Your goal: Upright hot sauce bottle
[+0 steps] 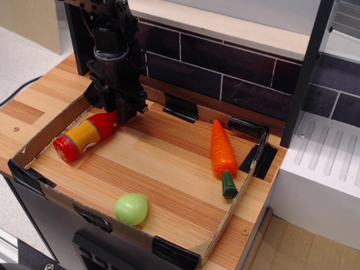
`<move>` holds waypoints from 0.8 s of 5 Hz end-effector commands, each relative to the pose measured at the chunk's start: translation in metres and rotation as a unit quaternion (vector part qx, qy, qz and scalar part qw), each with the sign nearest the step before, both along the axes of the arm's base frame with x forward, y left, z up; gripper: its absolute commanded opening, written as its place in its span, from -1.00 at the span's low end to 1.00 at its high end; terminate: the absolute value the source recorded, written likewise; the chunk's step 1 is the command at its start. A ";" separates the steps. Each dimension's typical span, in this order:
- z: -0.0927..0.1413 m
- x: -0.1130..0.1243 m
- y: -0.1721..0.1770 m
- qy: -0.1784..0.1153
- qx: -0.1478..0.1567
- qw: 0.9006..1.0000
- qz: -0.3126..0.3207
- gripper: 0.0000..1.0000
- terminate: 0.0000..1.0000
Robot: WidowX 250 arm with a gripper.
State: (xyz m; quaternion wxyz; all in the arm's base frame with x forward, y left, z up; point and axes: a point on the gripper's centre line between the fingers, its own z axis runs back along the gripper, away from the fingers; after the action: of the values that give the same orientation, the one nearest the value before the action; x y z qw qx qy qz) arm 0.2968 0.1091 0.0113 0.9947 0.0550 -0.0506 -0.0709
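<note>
At the tray's 10 o'clock corner, the black gripper (120, 112) stands over the narrow neck of the hot sauce bottle (85, 135); whether its jaws are clamped on the neck cannot be told. Hot sauce bottle: lying on its side along the cardboard wall (50, 130), red base toward 8 o'clock. Other items on the wooden tabletop (163, 163): carrot (221, 154) at 3 o'clock, green ball (131, 208) at 6 o'clock.

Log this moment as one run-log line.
task: upright bottle | bottle: lying on its side, neck under gripper | gripper: at bottle neck, grasp unclear | carrot: untouched | status: not upright yet
</note>
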 end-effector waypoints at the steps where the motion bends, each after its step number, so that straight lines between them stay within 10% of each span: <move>1: 0.000 0.007 0.004 -0.007 0.010 1.000 0.013 -1.00 -1.00; 3: 0.022 0.004 -0.004 -0.047 -0.002 0.999 0.007 -1.00 -1.00; 4: 0.052 -0.001 -0.023 -0.121 -0.051 0.991 -0.004 -1.00 -1.00</move>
State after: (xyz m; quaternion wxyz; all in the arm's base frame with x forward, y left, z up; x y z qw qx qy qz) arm 0.2881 0.0797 0.0493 0.9857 -0.0050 -0.1550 -0.0656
